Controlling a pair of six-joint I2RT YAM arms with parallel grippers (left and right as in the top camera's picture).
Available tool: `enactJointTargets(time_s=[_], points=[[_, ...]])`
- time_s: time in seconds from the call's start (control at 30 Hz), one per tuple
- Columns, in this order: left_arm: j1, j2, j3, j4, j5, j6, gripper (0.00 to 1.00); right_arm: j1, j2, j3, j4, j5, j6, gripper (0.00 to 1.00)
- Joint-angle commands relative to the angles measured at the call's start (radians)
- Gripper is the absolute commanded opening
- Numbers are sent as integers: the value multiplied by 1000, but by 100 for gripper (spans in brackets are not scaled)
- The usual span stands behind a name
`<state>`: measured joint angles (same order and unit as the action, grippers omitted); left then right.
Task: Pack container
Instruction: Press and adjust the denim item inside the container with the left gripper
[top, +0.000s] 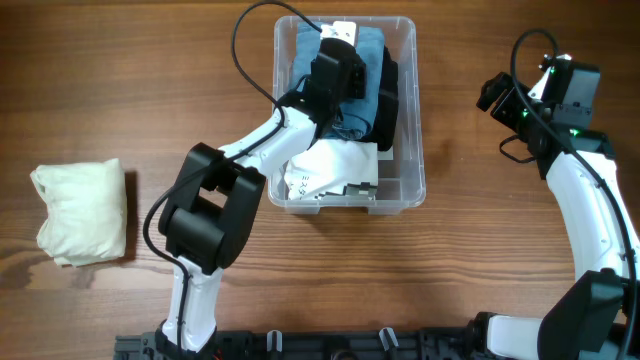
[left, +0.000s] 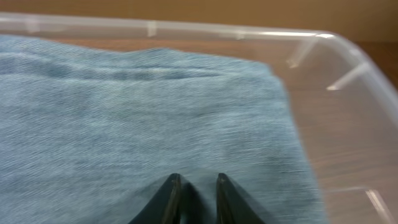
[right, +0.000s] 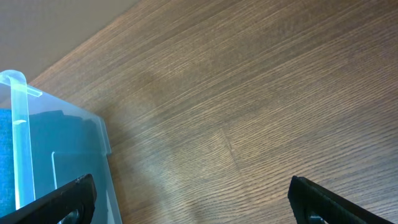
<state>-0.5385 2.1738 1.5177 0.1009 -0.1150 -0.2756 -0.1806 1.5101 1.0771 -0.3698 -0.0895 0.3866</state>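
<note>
The clear container (top: 415, 120) stands at the table's centre back. It holds a blue folded garment (top: 368, 52), a black one (top: 390, 95) and a white one (top: 335, 165). My left gripper (left: 198, 178) reaches into the bin, its fingertips a narrow gap apart and resting on the blue garment (left: 124, 124); nothing shows pinched between them. The container's rim (left: 348, 56) curves round to the right. My right gripper (right: 193, 186) hovers wide open over bare wood just right of the container's corner (right: 22, 124), holding nothing.
A cream folded garment (top: 82, 212) lies on the table at the far left, apart from the bin. The right arm (top: 590, 200) rises along the right edge. The left arm's elbow (top: 205, 210) sits to the left of the bin.
</note>
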Motion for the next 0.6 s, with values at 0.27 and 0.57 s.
enactJointTargets(time_s=[0.27, 0.57], points=[[80, 38, -38, -140, -204, 11, 20, -4, 7, 24, 3, -9, -18, 100], [-71, -220, -38, -121, -204, 112, 27, -4, 7, 24, 3, -9, -17, 100]])
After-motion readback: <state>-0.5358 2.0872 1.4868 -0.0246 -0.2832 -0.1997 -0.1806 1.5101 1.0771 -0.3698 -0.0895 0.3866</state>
